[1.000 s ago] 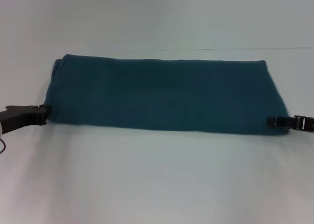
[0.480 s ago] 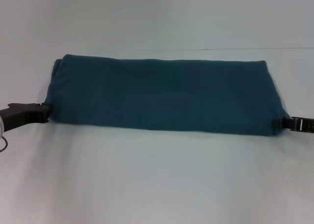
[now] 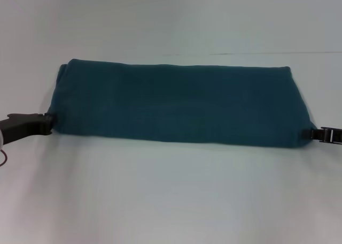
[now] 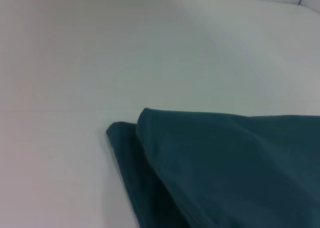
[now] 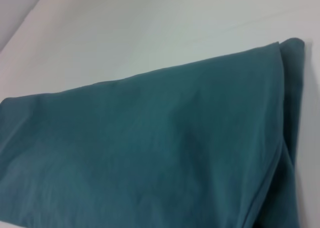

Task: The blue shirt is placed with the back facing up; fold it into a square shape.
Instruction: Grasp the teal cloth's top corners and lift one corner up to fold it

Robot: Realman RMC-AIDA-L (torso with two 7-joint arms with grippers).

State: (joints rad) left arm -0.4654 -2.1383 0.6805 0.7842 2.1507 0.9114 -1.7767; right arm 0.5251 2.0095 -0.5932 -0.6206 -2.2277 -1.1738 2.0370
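We see the white bench (image 3: pixel 171 201) carrying the blue shirt (image 3: pixel 179 102), folded into a long band whose long axis runs from left edge to right edge. Our left pincer (image 3: pixel 49 123) and right pincer (image 3: pixel 309 132) sit at its near corners; we cannot tell the left's finger state, and the right is nearly shut.

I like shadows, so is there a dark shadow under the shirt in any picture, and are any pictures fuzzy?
Head view: the blue shirt casts only a faint soft shadow along its near edge on the table; light is even, no glare. Left wrist view: a thin shadow beside the folded corner. Right wrist view: the nearest cloth looks soft.
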